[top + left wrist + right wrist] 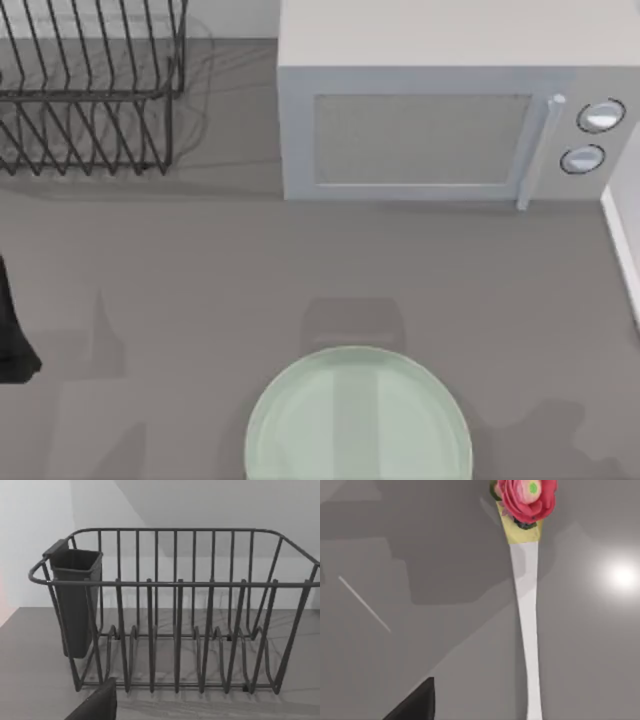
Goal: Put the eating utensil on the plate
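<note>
On the bench [200, 280], seen from above, the microwave [440, 110] fills twelve to two o'clock and the wire rack [90, 90] sits at ten o'clock. The plate [358, 415] lies at six o'clock, bare, so the main job is undone. At nine o'clock a dark bit of the left arm [12, 330] pokes in; its wrist view faces the rack and its cutlery cup [75, 600], and it looks idle. The right wrist view looks down on the spoon [527, 630], lying flat on the bench, its thin handle running toward a red flower [527, 497]. No claw grips it; a dark corner of the right claw [415, 702] shows beside it, but I cannot tell how either claw stands. Left, by my reckoning: grasp, lift, carry, set down.
</note>
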Controlling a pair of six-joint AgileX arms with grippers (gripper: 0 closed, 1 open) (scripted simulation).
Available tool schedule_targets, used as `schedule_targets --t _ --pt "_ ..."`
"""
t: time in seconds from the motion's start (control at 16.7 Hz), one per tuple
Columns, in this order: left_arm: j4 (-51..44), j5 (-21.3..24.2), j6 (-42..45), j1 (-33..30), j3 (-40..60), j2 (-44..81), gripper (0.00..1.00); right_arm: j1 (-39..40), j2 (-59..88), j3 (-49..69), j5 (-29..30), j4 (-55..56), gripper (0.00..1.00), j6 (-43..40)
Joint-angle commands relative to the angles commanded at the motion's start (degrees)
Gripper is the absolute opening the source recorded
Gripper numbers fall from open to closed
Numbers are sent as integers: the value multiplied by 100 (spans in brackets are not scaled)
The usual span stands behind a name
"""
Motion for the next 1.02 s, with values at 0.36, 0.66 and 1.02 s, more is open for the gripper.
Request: schedule_targets --t 0.36,0.66,1.02 --pt "0 0 0 0 0 0 100 -166 750 571 -10 -620 100 -661" --pt "0 0 0 0 0 0 100 -142 778 496 -10 -521 100 -647" --pt "0 0 0 0 0 0 100 -135 1492 -314 -13 1050 100 -617"
